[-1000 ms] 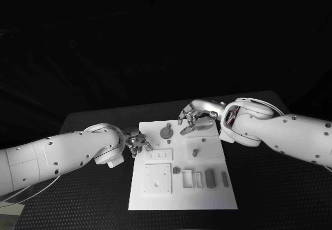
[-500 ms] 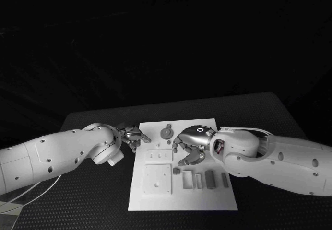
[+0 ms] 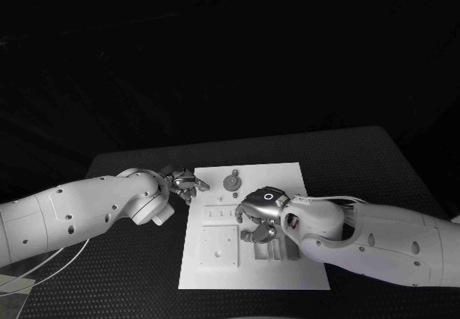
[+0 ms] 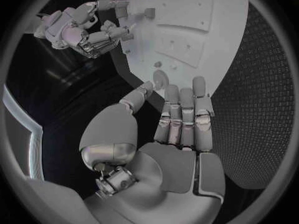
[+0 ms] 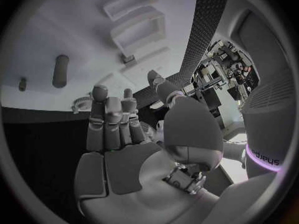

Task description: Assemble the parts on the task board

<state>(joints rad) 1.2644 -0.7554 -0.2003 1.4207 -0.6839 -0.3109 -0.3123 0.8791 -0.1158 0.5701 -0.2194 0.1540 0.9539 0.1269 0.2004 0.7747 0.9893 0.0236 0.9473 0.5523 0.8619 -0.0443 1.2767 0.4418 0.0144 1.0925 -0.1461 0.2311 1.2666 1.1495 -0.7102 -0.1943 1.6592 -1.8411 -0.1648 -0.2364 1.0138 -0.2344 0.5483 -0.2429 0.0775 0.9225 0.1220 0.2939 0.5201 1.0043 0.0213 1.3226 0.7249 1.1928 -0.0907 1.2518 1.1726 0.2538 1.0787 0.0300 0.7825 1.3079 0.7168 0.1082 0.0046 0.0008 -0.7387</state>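
Task board (image 3: 288, 176) on black table (image 3: 383, 173)

Dim scene, dark surroundings (wrist views bend at edges).

Two white arms, silver many-fingered hands.
Left arm (image 3: 86, 212): smooth white shell, small dark screw dots, thin pale cable at 7 o'clock. Right arm (image 3: 383, 239): same shell and screws, cable near wrist. Left hand (image 3: 184, 184), right hand (image 3: 260, 216): silver segmented metal.
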